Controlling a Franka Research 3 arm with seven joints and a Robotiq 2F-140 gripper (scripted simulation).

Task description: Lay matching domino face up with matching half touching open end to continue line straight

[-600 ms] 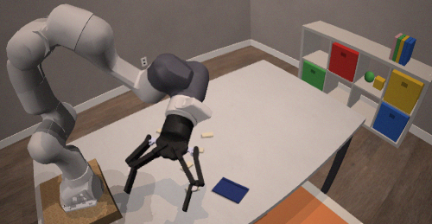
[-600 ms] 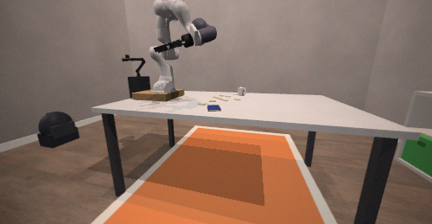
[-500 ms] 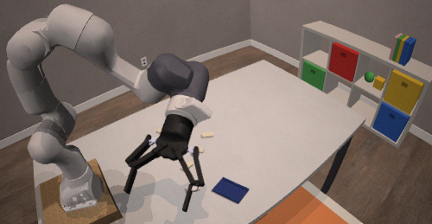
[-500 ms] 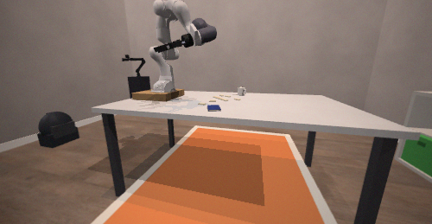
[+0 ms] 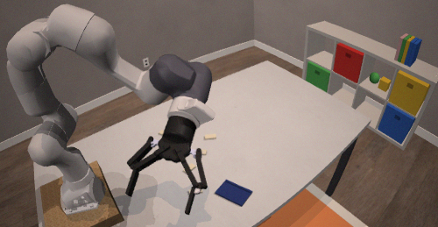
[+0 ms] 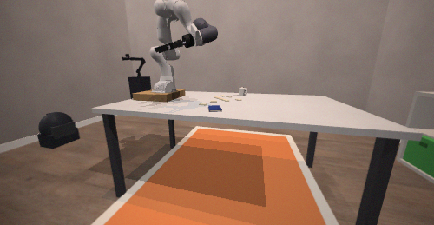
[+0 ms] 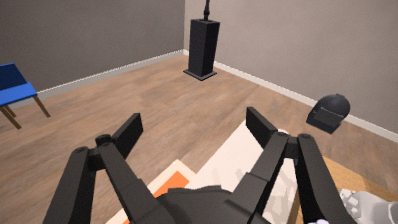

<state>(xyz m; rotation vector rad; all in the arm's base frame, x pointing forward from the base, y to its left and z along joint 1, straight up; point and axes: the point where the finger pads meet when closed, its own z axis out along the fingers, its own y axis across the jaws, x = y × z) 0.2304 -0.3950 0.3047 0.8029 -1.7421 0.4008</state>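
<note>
Plain grey-brown walls [image 5: 175, 15] [image 6: 282, 36] [image 7: 300, 45] enclose the room around a brown wood-grain floor [image 5: 394, 173] [image 6: 78, 167] [image 7: 125, 100], and on it stands my landmark, the long white table [image 5: 285, 107] [image 6: 282, 106] [image 7: 227, 150], smooth and matte on dark square legs. A flat orange mat with a pale border [image 5: 307, 212] [image 6: 217, 171] [image 7: 172, 182] lies on the floor along and partly under the table. Beyond one end of the table is a white cubby shelf [image 5: 363, 41] [image 6: 427, 94] with boxy red, green, yellow and blue bins; past the other end are a black box-shaped pedestal [image 6: 140, 84] [image 7: 202, 47] and a dark domed object [image 6: 57, 129] [image 7: 330, 112]. My rounded, pale arm rises from a square wooden base board [image 5: 48, 199] [image 6: 152, 96] [image 7: 350, 172] at that same end of the table. I hold my black, angular-linked gripper [image 5: 158, 203] [image 6: 157, 49] [image 7: 194, 119] above the table, fingers spread wide with nothing between them. On the table sit a shallow rectangular dark-blue tray [image 5: 233, 193] [image 6: 214, 109], a small whitish mug [image 6: 243, 91] and, smallest, the thin, oblong cream dominoes [image 5: 210, 137] [image 6: 239, 99], scattered near its base-board end; I cannot read their faces, and my gripper hides some from above.
</note>
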